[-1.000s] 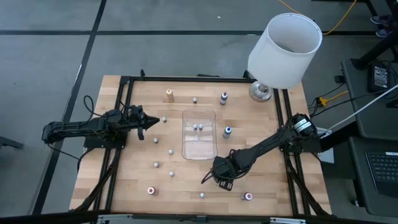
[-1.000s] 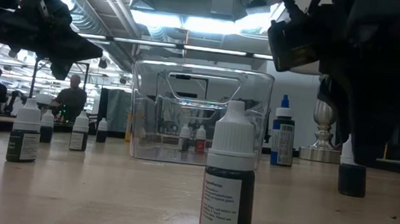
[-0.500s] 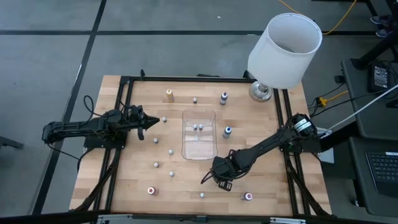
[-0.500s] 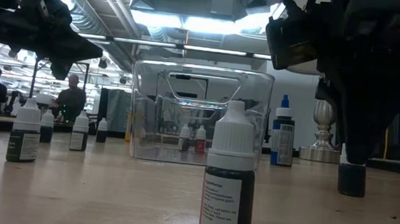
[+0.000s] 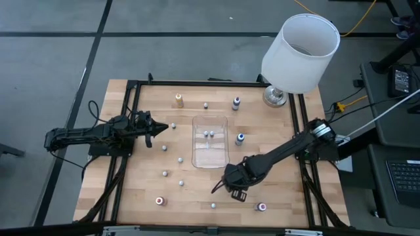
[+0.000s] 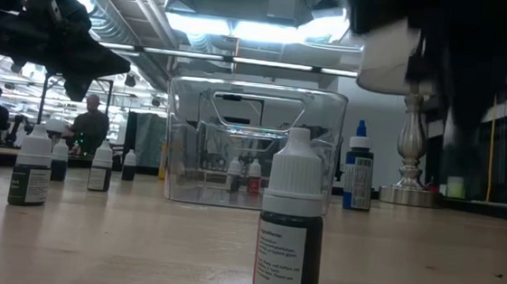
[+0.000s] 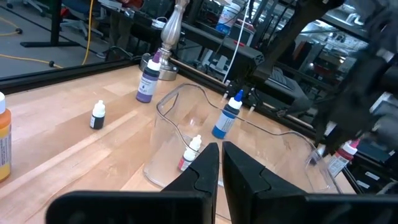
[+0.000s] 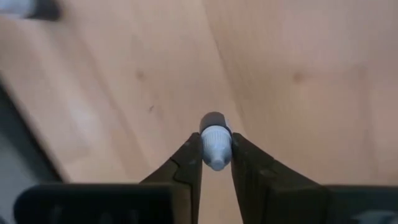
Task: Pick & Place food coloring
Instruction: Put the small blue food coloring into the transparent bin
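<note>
The food coloring is a set of tiny bottles standing scattered on the wooden table [image 5: 144, 190]. One dark bottle with a white cap [image 6: 290, 227] stands nearest in the low view. My right gripper [image 5: 231, 188] is over the table's near right part, shut on a small white-capped bottle [image 8: 215, 140]. My left gripper [image 5: 156, 129] is shut and empty above the table's left side, left of the clear tray [image 5: 210, 154]. It also shows in the left wrist view [image 7: 219, 163]. Two bottles [image 5: 209, 134] stand inside the tray. My right gripper pinches the bottle's white cap [image 8: 216, 152] between its two fingertips. The fingers come from above, pointing down. The bottle hangs upright, its dark body [image 8: 214, 118] below the cap, clear of the table.
A big white lampshade [image 5: 300, 52] on a metal foot [image 5: 274, 96] stands at the far right corner. An orange bottle [image 5: 178, 100], a purple one [image 5: 236, 102] and a blue one [image 5: 240, 138] stand near the tray. Two red-capped bottles [image 5: 159, 200] [image 5: 262, 207] stand by the near edge.
My right gripper has gone up with the small bottle. The bottle stood on the table in the low view a second ago and is now lifted clear of it.
</note>
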Robot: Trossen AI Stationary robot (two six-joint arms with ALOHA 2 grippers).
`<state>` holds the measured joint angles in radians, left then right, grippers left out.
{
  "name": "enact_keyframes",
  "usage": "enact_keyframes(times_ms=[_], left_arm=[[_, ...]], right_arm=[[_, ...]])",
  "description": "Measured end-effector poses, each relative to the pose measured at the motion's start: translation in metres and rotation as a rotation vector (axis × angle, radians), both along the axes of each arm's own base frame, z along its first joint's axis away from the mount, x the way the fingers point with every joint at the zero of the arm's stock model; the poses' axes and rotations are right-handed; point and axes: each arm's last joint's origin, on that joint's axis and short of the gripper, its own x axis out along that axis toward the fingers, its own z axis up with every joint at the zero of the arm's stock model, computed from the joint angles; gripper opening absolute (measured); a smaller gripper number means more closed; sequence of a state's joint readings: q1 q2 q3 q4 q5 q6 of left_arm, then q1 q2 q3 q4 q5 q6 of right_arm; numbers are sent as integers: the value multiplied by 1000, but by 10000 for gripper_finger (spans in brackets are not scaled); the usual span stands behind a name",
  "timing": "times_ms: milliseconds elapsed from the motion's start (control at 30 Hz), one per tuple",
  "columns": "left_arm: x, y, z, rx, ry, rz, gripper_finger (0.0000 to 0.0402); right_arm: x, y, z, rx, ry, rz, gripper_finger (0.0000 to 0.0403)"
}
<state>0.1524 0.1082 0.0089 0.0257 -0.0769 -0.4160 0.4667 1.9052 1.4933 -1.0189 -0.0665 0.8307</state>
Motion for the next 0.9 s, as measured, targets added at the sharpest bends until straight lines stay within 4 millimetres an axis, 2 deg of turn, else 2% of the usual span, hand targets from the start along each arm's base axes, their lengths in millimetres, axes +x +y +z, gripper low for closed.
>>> enact_keyframes(times_ms=[133, 267, 333, 400, 500, 700, 800, 900], left_arm=[[0, 0, 0, 0, 0, 0, 18], [0, 0, 0, 1, 0, 0, 18], [0, 0, 0, 1, 0, 0, 18], [0, 0, 0, 7, 2, -1, 18], [0, 0, 0, 15, 4, -1, 18], [0, 0, 0, 12, 4, -1, 18], [0, 0, 0, 17, 5, -1, 18], [0, 0, 0, 17, 5, -1, 18]], right_arm=[[-6, -3, 61, -10, 13, 1, 75], [-16, -9, 125, -34, -48, -13, 73], [-21, -13, 150, -51, -85, -32, 69], [-24, -15, 166, -54, -140, -44, 68], [-25, -18, 178, -71, -203, -43, 72], [-21, -28, 178, -76, -203, -32, 70], [-15, -42, 178, -37, -186, -22, 70], [-5, -67, 179, 8, -178, -13, 71]])
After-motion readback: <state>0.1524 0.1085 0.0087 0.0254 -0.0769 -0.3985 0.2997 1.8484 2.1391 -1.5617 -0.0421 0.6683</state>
